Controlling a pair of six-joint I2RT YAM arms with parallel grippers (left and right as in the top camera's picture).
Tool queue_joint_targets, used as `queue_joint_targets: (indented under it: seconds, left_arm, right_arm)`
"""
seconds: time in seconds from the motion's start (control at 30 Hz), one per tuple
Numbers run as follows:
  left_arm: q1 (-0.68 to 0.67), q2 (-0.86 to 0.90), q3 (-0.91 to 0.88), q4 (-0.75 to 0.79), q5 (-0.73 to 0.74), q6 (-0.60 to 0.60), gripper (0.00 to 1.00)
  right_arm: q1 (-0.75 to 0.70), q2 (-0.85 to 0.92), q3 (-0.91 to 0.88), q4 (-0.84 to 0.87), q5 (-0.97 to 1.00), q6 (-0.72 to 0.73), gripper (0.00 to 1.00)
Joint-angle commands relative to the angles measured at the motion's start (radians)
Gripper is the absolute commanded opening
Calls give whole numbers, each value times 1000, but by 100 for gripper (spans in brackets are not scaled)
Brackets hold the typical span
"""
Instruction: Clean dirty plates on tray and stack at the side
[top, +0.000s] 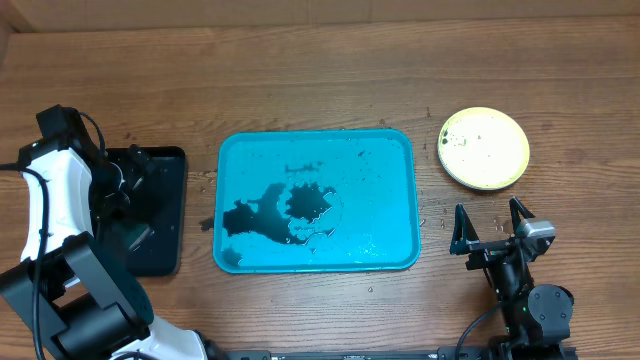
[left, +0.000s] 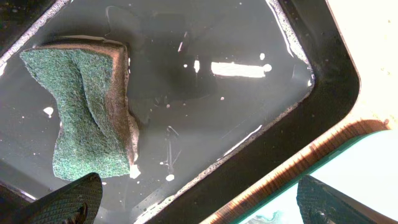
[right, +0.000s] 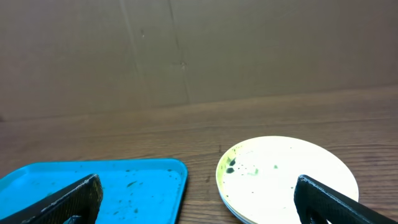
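A stack of plates (top: 484, 148) with the yellow-green one on top, dotted with dark specks, stands on the wood right of the turquoise tray (top: 400, 150); the plates beneath show only as thin edges (right: 236, 208). The tray holds dark smears and wet puddles, no plate. My right gripper (top: 490, 228) is open and empty, near the tray's front right corner, below the stack; its fingers frame the tray (right: 124, 180) and the stack in the right wrist view. My left gripper (left: 199, 205) is open and empty above the black tray (left: 323, 68), near a green sponge (left: 87, 106).
The black tray (top: 170, 215) with water lies left of the turquoise tray, the sponge in it. A brown wall stands behind the table in the right wrist view. Water drops lie on the wood around the turquoise tray.
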Motion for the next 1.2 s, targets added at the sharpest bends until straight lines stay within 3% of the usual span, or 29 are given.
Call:
queue_joint_targets:
  seconds: [0.0, 0.97, 1.17]
  left_arm:
    - [8, 8, 18, 0, 3, -2, 100]
    - [8, 8, 18, 0, 3, -2, 100]
    - [9, 5, 18, -64, -44, 62, 100]
  right_arm:
    - [6, -8, -10, 8, 16, -3, 100]
    - [6, -8, -10, 8, 16, -3, 100]
    - [6, -8, -10, 8, 16, -3, 100]
